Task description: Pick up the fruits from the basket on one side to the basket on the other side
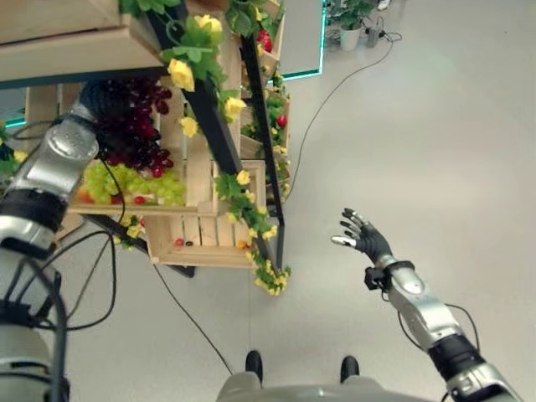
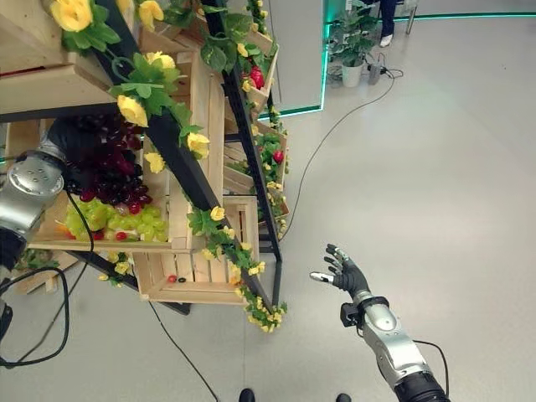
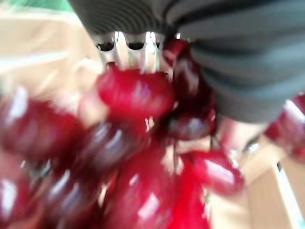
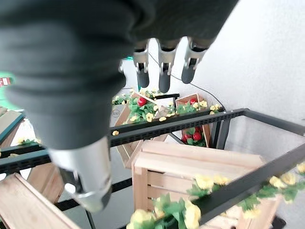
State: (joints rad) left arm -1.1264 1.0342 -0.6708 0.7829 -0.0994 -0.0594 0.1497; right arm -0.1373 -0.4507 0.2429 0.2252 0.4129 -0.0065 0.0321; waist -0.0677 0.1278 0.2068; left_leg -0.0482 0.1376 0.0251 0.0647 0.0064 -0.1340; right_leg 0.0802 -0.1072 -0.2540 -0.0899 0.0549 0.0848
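Note:
A bunch of dark red grapes hangs from my left hand over a wooden crate on the rack, above a bunch of green grapes. My left arm reaches over that crate, and my left hand holds the red grapes. In the left wrist view the red grapes press right up against the hand's dark cover, partly hiding the fingers. My right hand hovers over the bare floor to the right of the rack, open and holding nothing, its fingers straight.
A black metal rack wound with yellow flowers and leaves holds several wooden crates. A lower crate has a few small fruits. Red fruits sit in farther crates. A potted plant and a person's legs stand at the far side.

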